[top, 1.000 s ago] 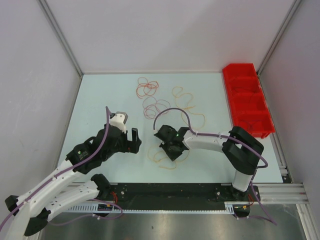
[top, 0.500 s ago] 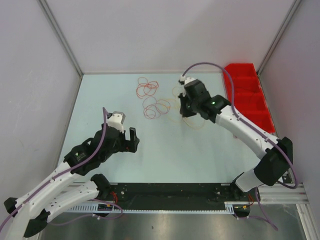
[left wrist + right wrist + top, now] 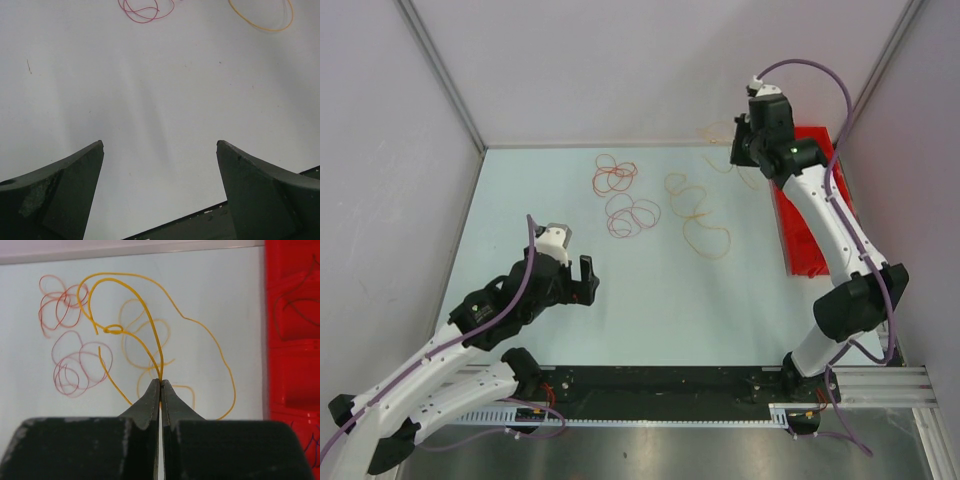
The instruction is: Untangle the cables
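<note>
Pinches orange-yellow cable (image 3: 156, 352) in clenched right gripper (image 3: 160, 384), upper right by red bin (image 3: 292, 355), with left gripper (image 3: 160, 146) released, lower left. Lift until trailing loops clear surface (image 3: 650, 300), then drop.

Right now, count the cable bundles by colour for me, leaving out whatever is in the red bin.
red cable bundle: 1
pinkish-brown cable bundle: 1
orange-yellow: 2, the loose orange-yellow bundle and the held orange-yellow cable pinched in the right gripper
Total: 4
</note>
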Controlling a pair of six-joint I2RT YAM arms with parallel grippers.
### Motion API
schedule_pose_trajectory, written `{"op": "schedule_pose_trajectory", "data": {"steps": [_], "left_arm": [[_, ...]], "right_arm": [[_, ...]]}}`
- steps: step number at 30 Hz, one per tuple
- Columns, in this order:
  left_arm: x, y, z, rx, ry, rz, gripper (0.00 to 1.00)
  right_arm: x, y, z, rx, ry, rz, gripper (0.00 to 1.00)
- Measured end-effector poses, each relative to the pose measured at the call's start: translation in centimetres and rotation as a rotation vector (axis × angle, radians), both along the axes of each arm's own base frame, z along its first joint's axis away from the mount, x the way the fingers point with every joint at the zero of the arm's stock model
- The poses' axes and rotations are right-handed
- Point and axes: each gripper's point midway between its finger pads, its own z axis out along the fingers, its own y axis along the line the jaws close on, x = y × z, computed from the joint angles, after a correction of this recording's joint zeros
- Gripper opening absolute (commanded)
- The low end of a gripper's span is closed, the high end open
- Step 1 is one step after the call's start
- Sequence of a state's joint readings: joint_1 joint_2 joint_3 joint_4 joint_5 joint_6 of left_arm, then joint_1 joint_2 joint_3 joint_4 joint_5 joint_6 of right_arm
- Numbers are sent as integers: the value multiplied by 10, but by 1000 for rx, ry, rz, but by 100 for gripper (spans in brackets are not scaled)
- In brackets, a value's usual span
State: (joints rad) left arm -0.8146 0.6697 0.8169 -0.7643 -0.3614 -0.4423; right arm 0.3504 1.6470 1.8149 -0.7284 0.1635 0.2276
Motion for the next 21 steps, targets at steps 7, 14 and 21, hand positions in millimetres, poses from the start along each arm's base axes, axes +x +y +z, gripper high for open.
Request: {"op": "schedule_pose_trajectory", "data": {"steps": [7,14,21], "left_arm": [[0,0,-1,3,2,0,100],[1,0,-2,11,4,-1,100],[2,0,-2,10,3,3,100]], "right_arm": [[43,-63,7,77,-17,-147,0],[80,-109,3,226,-24,-234,0],[101,-145,-7,462,-41,-333,0]]}}
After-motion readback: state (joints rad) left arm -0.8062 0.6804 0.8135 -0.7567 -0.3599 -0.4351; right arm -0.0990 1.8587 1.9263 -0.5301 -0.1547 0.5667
